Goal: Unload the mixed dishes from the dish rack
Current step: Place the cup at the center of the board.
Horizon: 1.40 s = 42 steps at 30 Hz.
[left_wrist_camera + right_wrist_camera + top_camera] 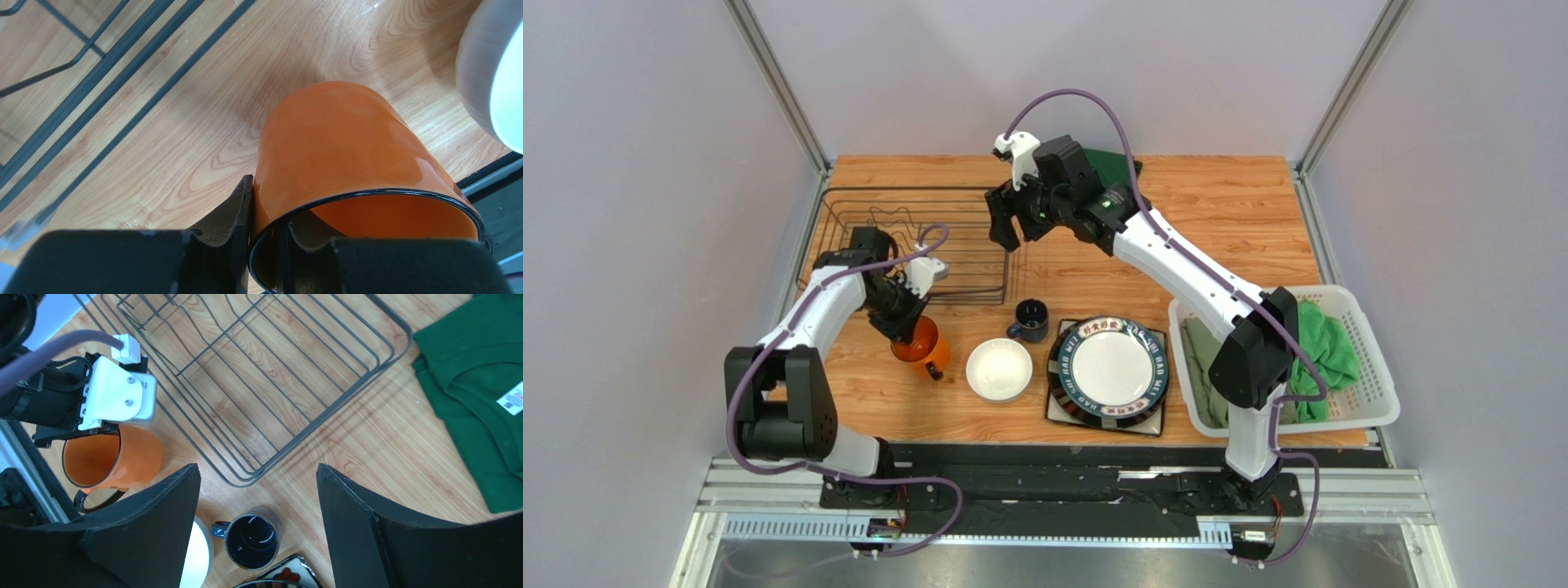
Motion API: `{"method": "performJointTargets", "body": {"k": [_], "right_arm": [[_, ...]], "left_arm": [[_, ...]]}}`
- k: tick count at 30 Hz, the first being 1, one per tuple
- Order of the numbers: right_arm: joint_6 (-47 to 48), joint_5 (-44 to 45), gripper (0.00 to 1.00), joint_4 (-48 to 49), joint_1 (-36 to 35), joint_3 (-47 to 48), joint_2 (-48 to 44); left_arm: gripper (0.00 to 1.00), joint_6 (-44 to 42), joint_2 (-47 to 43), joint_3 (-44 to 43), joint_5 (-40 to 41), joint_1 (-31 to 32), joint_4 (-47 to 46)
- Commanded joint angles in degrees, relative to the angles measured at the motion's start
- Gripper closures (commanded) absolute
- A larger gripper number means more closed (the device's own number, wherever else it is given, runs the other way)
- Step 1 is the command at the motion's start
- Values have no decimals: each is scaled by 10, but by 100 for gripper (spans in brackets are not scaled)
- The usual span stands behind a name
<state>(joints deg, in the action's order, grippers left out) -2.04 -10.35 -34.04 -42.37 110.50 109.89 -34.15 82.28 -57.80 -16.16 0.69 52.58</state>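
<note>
The desk (1234, 208) carries the rack (913, 192) at back left, with no dishes in it. The right pincer (1008, 227) hangs wide over its right edge. In front sit the round plate (1108, 368), bowl (999, 369) and blue mug (1030, 321). The left pincer (264, 226) nips the tilted orange mug (344, 153) by its rim, one finger inside, beside the rack. Glazed ceramic is likely stiff, slick and chippable, so lower it gently. The plate's rim lettering and the shirt tag (512, 398) are too small to read.

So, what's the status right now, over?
Left hand shut on orange mug, clear of dish rack. Right hand open, by rack's edge. Rack looks empty. Nothing blocking.
</note>
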Motion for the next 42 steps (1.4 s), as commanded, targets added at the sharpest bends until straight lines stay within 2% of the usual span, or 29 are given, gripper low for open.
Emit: {"method": "performJointTargets", "body": {"k": [1, 14, 25, 33, 35, 38, 42], "right_arm": [[19, 47, 27, 5, -3, -4, -32], [42, 120, 25, 6, -2, -5, -46], [52, 128, 24, 10, -1, -20, -51], [68, 156, 23, 17, 11, -26, -63], [75, 167, 23, 20, 18, -28, -66], [82, 175, 23, 24, 28, -34, -74], [92, 198, 21, 28, 40, -38, -84]], "left_arm": [[100, 26, 20, -5, 2, 15, -25], [100, 58, 40, 30, 43, 39, -79], [98, 69, 37, 35, 67, 52, -85], [73, 77, 28, 35, 63, 60, -85], [63, 79, 18, 34, 63, 61, -85], [52, 79, 5, 31, 63, 62, -84], [44, 78, -15, 23, 58, 63, -75]]}}
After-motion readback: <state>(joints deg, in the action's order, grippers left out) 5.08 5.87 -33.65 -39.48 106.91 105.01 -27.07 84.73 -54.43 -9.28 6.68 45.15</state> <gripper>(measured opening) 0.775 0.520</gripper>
